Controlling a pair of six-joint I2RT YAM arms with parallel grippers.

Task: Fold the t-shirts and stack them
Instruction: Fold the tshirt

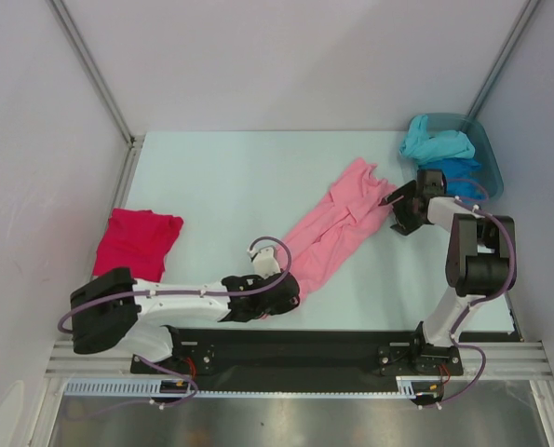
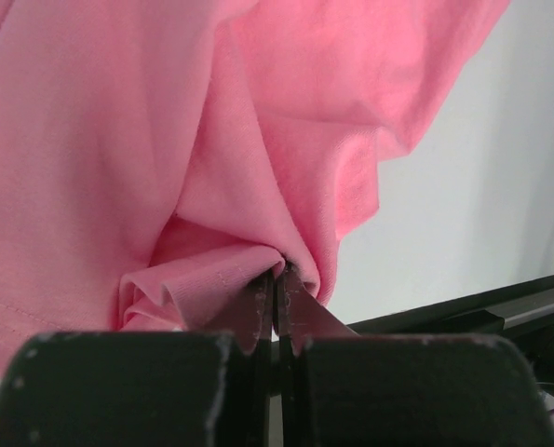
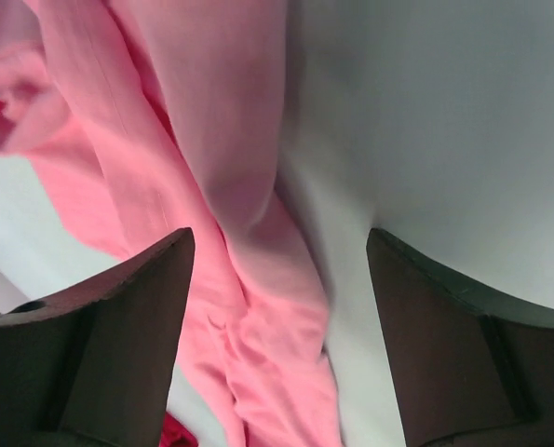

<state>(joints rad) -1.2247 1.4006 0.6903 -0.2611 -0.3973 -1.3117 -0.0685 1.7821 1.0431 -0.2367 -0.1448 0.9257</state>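
Pale worktop [image 1: 221, 177], white walls [image 1: 286, 56]; four shirts: pink t-shirt [image 1: 337, 228] clamped in my left hand [image 1: 298, 292], crimson t-shirt [image 1: 137, 240], turquoise t-shirt [image 1: 435, 142], blue t-shirt [image 1: 457, 171]; right hand [image 1: 399, 210] apart

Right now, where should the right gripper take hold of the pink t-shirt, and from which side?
Probably at the far end of the pink t-shirt, on the edge nearest the open right gripper, coming down from the right. The shirt lies as a long rumpled band, its near end pinched in the left gripper, so a grip on the opposite end could stretch it flat.
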